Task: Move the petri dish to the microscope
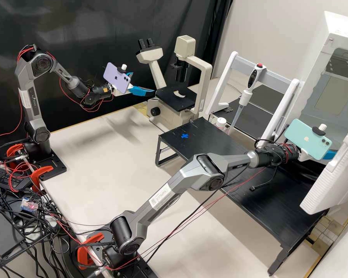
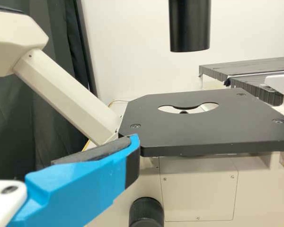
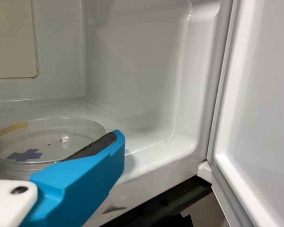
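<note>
My right fingers look to be pinching the dish inside the white box. My left fingers are spread, near the microscope. I think I'm fetching the dish; next I should slide it out, flat and slow, past the door.

The petri dish is glossy — the microscope stage smooth, matt.
</note>
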Robot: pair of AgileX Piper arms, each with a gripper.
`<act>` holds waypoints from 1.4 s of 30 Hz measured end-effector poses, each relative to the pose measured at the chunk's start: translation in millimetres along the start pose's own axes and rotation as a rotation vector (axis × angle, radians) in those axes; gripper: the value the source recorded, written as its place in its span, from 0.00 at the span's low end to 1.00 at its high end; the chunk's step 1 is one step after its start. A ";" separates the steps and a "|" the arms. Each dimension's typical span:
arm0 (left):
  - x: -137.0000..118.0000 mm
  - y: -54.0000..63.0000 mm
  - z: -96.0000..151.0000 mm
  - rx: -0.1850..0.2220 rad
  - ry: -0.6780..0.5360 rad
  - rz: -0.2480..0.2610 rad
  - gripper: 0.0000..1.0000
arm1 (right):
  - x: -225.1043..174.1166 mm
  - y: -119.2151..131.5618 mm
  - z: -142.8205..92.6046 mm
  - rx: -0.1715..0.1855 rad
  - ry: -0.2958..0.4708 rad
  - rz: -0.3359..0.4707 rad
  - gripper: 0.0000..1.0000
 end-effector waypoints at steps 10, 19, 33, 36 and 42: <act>0.0 0.0 0.0 0.000 0.000 0.000 1.00 | -11.7 8.4 2.4 -0.007 -0.026 -0.009 0.00; 0.0 0.0 0.0 0.000 0.000 0.000 1.00 | -39.9 24.6 2.3 -0.017 -0.056 -0.029 0.00; 0.0 0.0 0.0 0.000 0.000 0.000 1.00 | -125.3 49.3 14.8 0.024 -0.106 -0.093 0.00; 0.0 0.0 0.0 0.000 0.000 0.000 1.00 | -149.8 46.9 14.2 0.024 -0.108 -0.119 0.00; 0.0 0.0 0.0 0.000 0.000 0.000 1.00 | -202.8 36.0 1.7 0.018 -0.048 -0.187 0.00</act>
